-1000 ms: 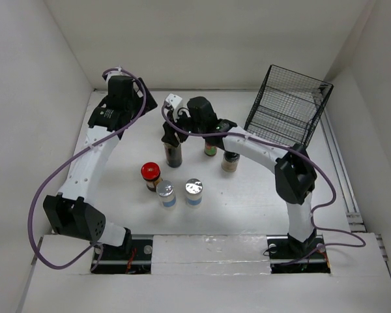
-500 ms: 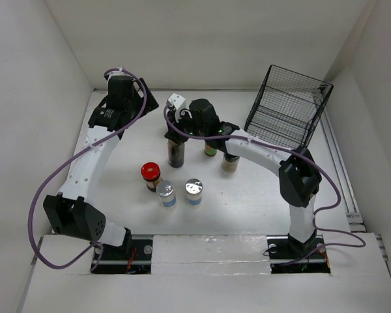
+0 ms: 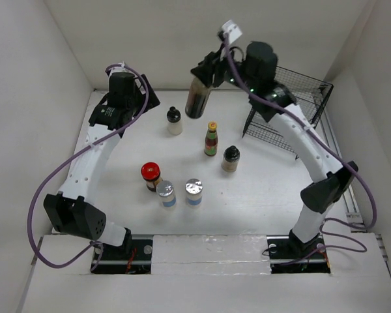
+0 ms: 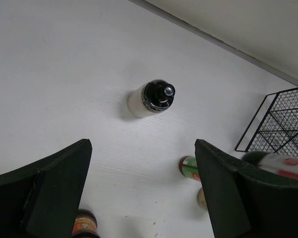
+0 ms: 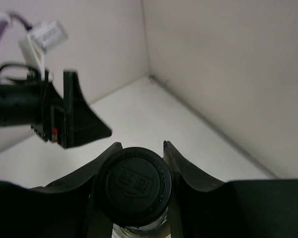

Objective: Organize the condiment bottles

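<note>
Wire basket (image 3: 316, 98): black, open mesh, stood on the table's far right corner.
Table (image 3: 260, 189): white, smooth-topped.
Walls (image 3: 163, 39): white, plain, rose along the table's far, left and right edges.

Dark sauce bottle (image 3: 197, 99), red-lidded jar (image 3: 150, 172)

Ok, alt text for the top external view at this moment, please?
The right gripper holds a dark sauce bottle by its cap, up in the air over the back of the table, left of a black wire basket. Six smaller bottles and jars stand mid-table; the left arm reaches over the back left.
</note>
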`<state>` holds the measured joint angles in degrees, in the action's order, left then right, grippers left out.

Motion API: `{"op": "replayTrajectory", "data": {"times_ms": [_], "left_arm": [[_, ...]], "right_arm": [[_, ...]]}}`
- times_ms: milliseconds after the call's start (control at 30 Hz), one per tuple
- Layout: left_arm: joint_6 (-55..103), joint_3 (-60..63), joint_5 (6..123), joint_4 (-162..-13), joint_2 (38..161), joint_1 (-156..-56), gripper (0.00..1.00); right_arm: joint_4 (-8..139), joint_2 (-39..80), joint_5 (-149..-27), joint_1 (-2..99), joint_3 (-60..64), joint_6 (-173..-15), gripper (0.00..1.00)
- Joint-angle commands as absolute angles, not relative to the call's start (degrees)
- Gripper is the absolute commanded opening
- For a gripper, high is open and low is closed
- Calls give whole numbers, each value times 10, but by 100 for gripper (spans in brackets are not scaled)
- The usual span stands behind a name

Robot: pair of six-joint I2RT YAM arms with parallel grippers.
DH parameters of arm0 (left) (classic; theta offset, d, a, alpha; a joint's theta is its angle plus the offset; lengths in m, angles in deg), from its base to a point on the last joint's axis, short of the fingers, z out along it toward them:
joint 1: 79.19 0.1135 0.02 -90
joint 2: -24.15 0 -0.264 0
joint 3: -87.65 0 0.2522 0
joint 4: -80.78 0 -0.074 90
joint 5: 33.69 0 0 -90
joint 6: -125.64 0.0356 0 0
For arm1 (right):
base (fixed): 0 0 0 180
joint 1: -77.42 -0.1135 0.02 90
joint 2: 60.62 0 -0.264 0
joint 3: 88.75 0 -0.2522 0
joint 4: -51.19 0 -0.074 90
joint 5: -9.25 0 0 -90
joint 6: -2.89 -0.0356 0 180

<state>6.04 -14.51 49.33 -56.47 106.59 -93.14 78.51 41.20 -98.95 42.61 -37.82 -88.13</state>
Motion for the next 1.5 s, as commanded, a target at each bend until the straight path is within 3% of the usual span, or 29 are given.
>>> {"op": "replayTrajectory", "data": {"times_ms": [0, 233, 633, 933, 1267, 1467], "left_arm": [[77, -176, 473, -573, 1060, -937, 80], [83, -164, 493, -578, 1049, -943, 80], [88, -134, 517, -583, 1038, -943, 80], [83, -105, 534, -594, 1027, -943, 79], [78, -94, 566, -611, 1027, -943, 79], [78, -84, 583, -623, 1027, -943, 79]], "right_arm": [[737, 369, -995, 474, -459, -909, 0], [800, 425, -946, 632, -576, -914, 0], [809, 473, -864, 753, -627, -870, 0], [780, 536, -863, 790, -677, -850, 0], [719, 549, -858, 801, -605, -850, 0], [705, 580, -858, 801, -629, -845, 0]]}}
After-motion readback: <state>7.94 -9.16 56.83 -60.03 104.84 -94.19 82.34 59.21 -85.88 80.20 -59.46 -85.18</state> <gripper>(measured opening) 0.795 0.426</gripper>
